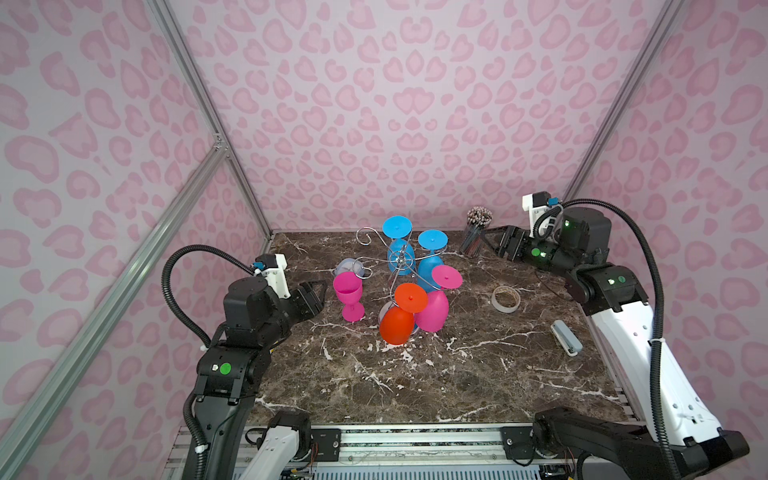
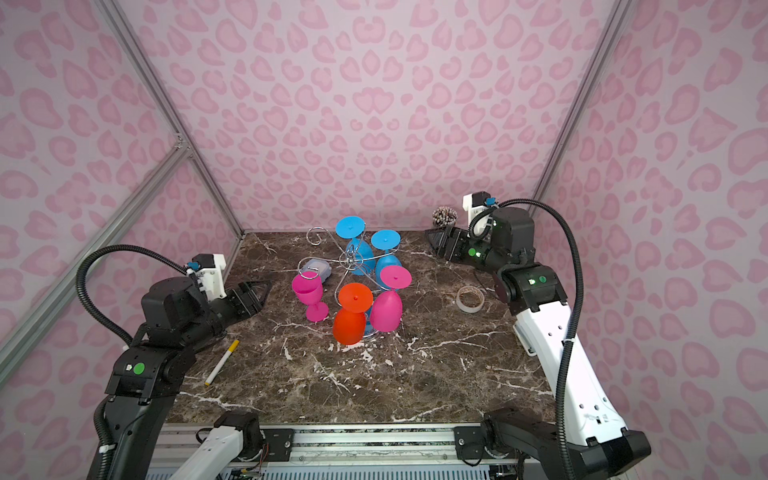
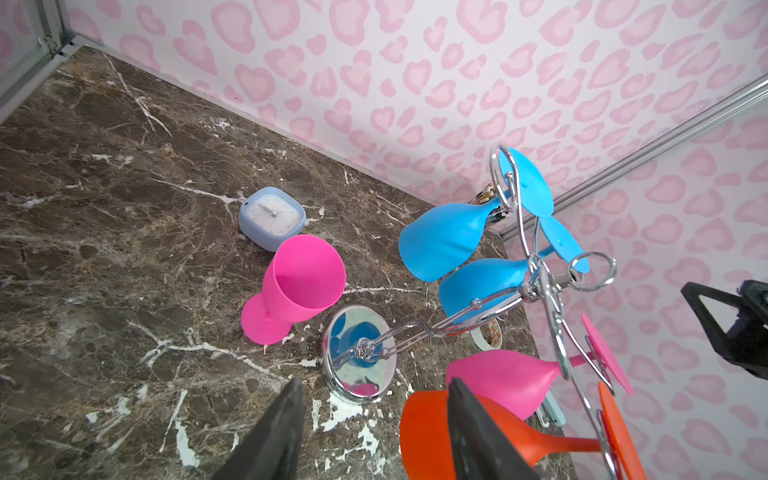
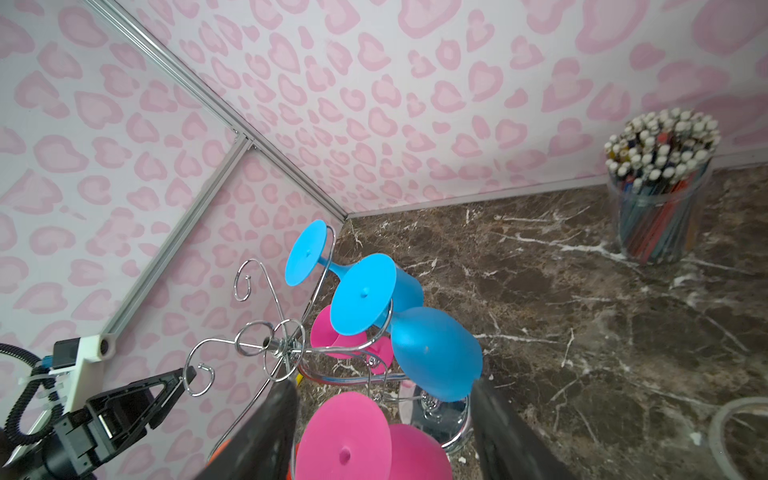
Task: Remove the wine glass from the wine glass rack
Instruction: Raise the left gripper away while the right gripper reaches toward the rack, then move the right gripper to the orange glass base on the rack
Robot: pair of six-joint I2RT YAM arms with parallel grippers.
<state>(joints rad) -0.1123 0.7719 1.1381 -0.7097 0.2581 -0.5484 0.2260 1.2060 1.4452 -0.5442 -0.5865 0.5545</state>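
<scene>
Nearest, an orange glass [image 1: 397, 324] and a pink glass [image 1: 432, 316] hang bowl-down on the wine glass rack [image 3: 353, 374]. Left of it an empty pink wine glass [image 1: 349, 297] stands upright on the counter [image 1: 415, 386]. The left tool [image 1: 318, 296] hovers beside it, spread apart, empty. Two blue glasses [image 1: 399, 253] hang farther back. Farthest, the right tool [image 1: 491, 242], likewise apart and empty, is held well above and away from a clear cup [image 4: 656, 224] full of pencils [image 4: 660, 137].

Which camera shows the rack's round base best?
The left wrist view: the rack's base shows nearly whole. In both top views the hanging orange glass hides most of it; the right wrist view catches only part.
</scene>
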